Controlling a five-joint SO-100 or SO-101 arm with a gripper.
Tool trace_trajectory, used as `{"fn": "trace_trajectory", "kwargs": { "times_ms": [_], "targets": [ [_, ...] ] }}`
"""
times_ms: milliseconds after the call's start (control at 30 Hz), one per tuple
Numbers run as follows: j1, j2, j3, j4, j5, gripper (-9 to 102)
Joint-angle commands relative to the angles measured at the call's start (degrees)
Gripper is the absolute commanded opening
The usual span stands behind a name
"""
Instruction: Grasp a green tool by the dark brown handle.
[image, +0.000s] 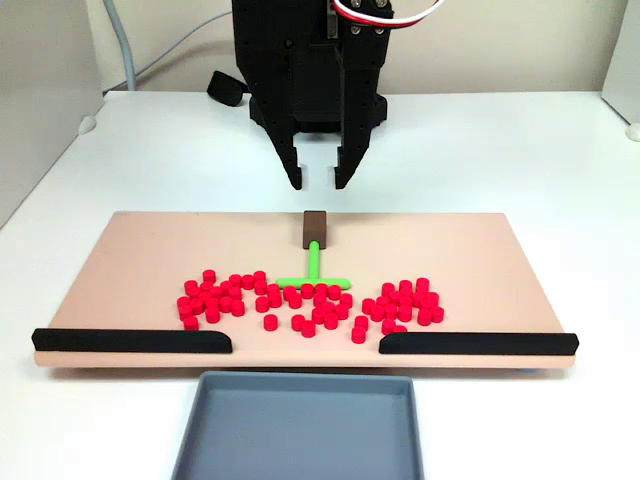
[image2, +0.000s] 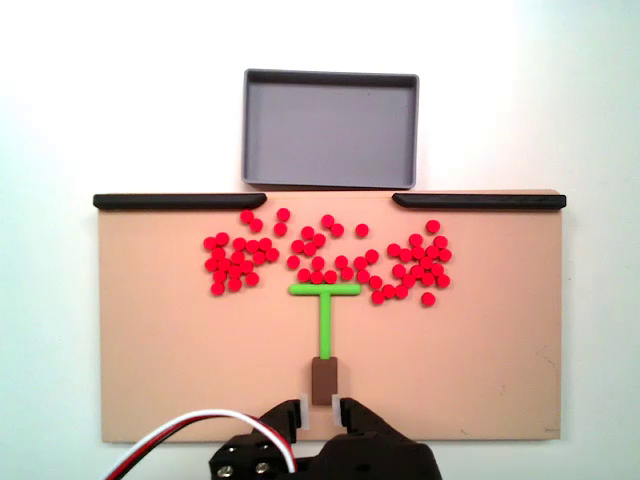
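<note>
In a fixed view, the gripper (image: 317, 183) is seen parted and empty, raised behind the dark brown handle (image: 315, 229). In another fixed view, the green tool (image2: 325, 318) is laid on the tan board (image2: 160, 350), its stem running straight away from the fingers, which straddle the handle's near end.

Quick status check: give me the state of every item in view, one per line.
Black two-finger gripper: open, above the handle, not touching.
Lime-green T-shaped plastic tool: lying flat, ungrasped.
Dark brown block handle: free, between the fingertips from above.
Small red cylinders: scattered on the board.
Grey rectangular tray: empty.
</note>
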Motion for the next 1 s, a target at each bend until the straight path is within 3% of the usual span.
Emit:
{"fn": "trace_trajectory", "kwargs": {
  "times_ms": [0, 967],
  "targets": [
    [0.7, 0.6, -1.8, 0.0, -0.6, 12],
    [1.8, -6.4, -5.5, 0.0, -1.1, 15]
  ]
}}
